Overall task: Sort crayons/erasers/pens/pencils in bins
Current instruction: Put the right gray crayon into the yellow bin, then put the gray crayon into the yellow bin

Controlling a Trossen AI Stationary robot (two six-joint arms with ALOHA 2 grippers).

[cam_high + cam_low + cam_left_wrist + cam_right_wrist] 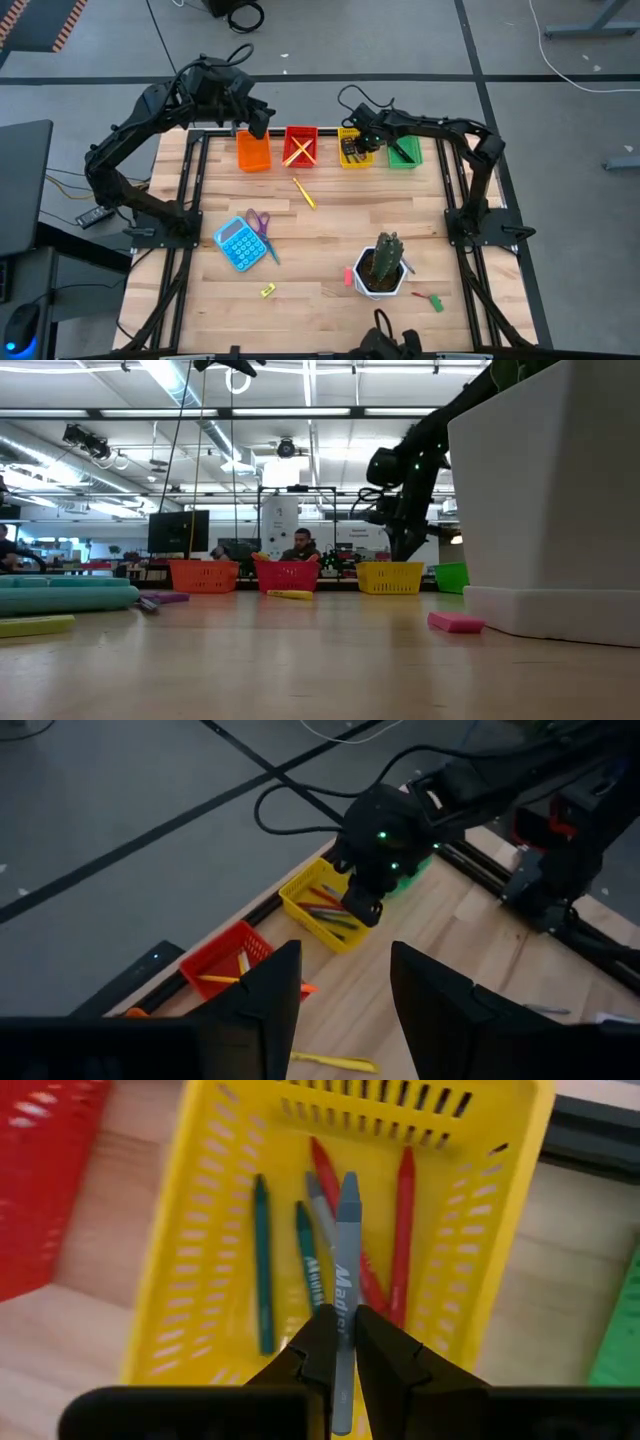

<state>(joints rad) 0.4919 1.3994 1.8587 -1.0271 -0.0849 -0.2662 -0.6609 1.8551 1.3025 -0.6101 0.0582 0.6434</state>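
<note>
Over the yellow bin (340,1230), the right gripper (343,1342) is pinching a grey crayon (346,1295).
Light, stiff, waxy-slick; jaws are gripping narrowly at mid-shaft.

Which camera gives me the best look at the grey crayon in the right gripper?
The right wrist view: the grey crayon is in mid-frame, pinched in the right gripper above the yellow bin. The high and left wrist views show only gripper and bin; the low view hides the crayon.
</note>
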